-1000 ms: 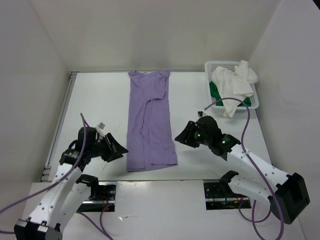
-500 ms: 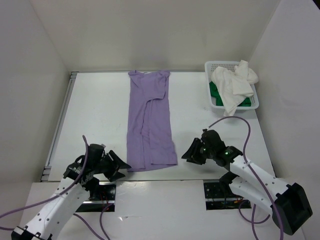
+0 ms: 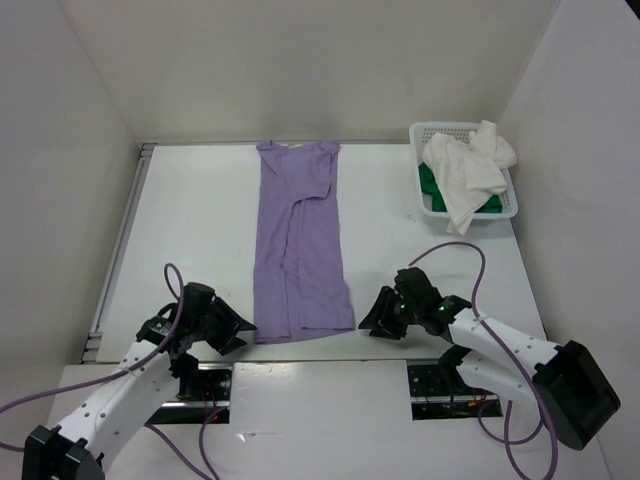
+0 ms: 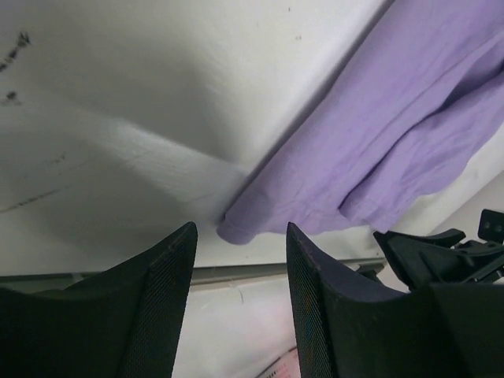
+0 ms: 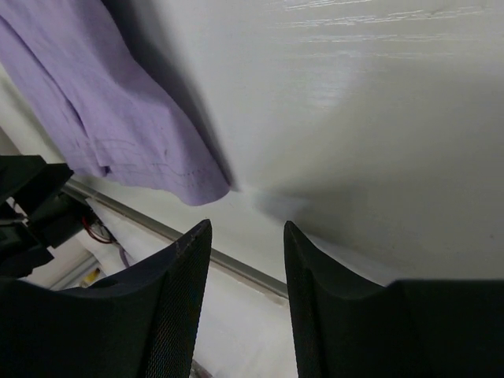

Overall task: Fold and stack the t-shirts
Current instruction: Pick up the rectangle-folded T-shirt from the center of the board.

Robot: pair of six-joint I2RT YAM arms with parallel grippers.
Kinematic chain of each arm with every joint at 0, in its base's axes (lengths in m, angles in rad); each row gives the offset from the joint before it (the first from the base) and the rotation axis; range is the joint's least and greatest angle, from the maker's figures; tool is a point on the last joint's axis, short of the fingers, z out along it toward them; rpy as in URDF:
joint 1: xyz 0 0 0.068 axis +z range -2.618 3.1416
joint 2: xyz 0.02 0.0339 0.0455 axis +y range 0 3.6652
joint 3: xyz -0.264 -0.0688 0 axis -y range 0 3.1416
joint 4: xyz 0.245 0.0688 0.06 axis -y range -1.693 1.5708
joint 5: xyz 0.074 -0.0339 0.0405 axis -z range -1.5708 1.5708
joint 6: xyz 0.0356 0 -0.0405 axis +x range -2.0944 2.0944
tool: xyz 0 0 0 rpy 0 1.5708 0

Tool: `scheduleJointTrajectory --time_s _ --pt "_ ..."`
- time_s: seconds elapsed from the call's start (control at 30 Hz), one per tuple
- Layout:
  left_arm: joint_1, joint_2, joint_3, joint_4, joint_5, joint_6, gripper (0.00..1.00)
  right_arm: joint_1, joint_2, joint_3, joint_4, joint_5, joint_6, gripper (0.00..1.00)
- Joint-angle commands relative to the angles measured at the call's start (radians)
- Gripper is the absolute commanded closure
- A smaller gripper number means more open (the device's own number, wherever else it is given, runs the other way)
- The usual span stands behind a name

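The left pincer [image 3: 243,328] is spread wide and holds nothing. It sits low over the near edge of the table [image 3: 200,220], pointing at the near left corner of the purple shirt [image 3: 300,240]. In the left wrist view the two fingers [image 4: 165,299] stand well apart, and the rounded corner of the purple shirt [image 4: 378,134] lies just ahead of the tips, in line with the gap of the left pincer [image 4: 240,230]. Whether the tips touch the cloth cannot be told.

The right pincer [image 3: 366,322] is also wide and bare, low at the near edge and facing the shirt's near right corner. In the right wrist view its fingers [image 5: 177,307] frame bare table [image 5: 354,118]. The stitched hem corner of the purple shirt [image 5: 102,102] lies just beyond the left tip, apart from the right pincer [image 5: 246,225].

The purple shirt lies flat in a long narrow strip down the middle of the table, collar at the far edge, with a folded flap running along its length.

At the far right stands a basket [image 3: 511,206]. The white shirt [image 3: 465,170] is heaped in it and spills over the near rim. The green shirt [image 3: 428,182] shows beneath the white one.
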Motion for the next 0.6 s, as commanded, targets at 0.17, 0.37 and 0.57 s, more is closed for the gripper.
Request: scheduleJointTrajectory --time_s 0.17,0.37,0.57 --pt "-0.003 0.001 -0.042 0.108 -0.044 0.034 0.46 0.042 0.119 0.044 0.191 0.006 -0.027 0.51" --pt "-0.003 0.010 -0.043 0.118 -0.025 0.104 0.50 0.052 0.142 0.064 0.226 -0.003 -0.045 0.50" --pt "-0.012 -0.131 0.005 0.051 -0.043 0.150 0.46 0.052 0.188 0.073 0.244 -0.015 -0.055 0.50"
